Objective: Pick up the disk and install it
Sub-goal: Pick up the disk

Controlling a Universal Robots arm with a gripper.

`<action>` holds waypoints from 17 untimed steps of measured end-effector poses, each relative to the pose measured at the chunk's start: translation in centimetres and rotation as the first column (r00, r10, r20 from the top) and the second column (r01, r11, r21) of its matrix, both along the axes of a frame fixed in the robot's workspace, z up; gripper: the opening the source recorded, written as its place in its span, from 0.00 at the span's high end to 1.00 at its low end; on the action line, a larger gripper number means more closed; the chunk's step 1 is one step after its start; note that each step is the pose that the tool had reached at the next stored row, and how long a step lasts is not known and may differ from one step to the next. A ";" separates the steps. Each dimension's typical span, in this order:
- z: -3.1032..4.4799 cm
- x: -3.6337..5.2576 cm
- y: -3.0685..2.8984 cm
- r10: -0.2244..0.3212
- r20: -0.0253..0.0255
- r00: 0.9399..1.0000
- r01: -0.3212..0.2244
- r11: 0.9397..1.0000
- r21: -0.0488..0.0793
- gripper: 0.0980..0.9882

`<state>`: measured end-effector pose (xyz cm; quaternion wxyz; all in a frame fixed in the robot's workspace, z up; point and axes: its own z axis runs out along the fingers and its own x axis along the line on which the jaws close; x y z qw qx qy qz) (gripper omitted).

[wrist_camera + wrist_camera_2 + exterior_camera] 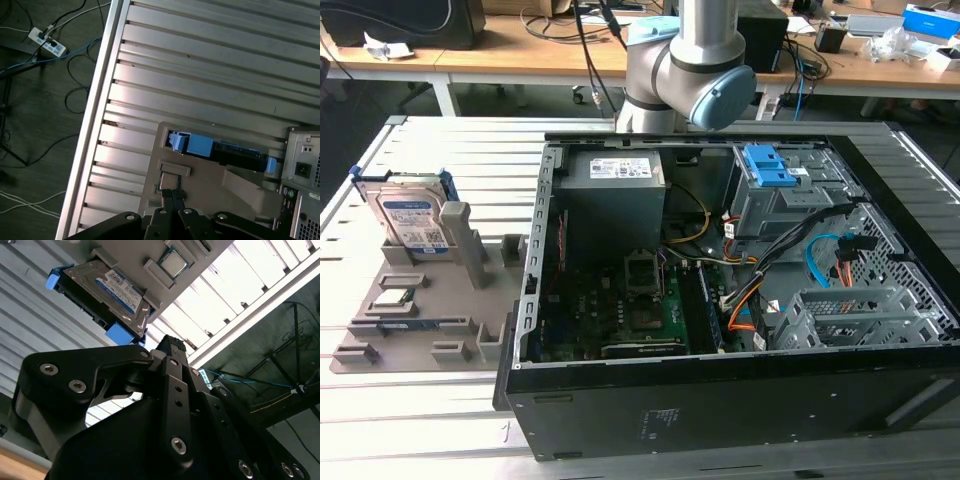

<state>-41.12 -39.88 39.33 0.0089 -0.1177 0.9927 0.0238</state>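
Note:
The disk is a silver-grey drive with a white and blue label and blue side rails. It stands tilted in a slot of the grey fixture tray at the exterior view's left, beside the open computer case. In the second wrist view the disk lies well beyond my black gripper. In the first wrist view I see the disk edge-on, with my gripper a short way off over the fixture. The fingers are together with nothing between them. My arm rises behind the case.
The open computer case holds a grey power supply, a motherboard, cables and a blue-topped drive bay. A small square processor chip rests on the fixture. The slatted metal table ends near the fixture, and cables lie on the floor beyond.

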 end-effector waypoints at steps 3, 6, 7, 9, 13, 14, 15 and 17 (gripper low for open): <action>0.00 0.00 0.00 0.035 0.000 0.999 -0.035 0.999 0.000 0.99; 0.00 0.00 0.00 0.067 0.000 0.998 -0.067 0.998 0.000 0.99; 0.00 0.00 0.00 0.085 0.000 0.996 -0.085 0.996 0.000 0.99; 0.00 0.00 0.00 0.121 0.000 0.993 -0.121 0.993 0.000 0.99; 0.00 0.00 0.00 0.183 0.000 0.983 -0.183 0.983 0.000 0.99; 0.00 0.00 0.00 0.193 0.000 0.981 -0.193 0.981 0.000 0.99; 0.01 0.00 0.00 0.201 0.000 0.980 -0.201 0.980 0.000 0.99; 0.00 0.00 0.00 0.232 0.000 0.973 -0.232 0.973 0.000 0.99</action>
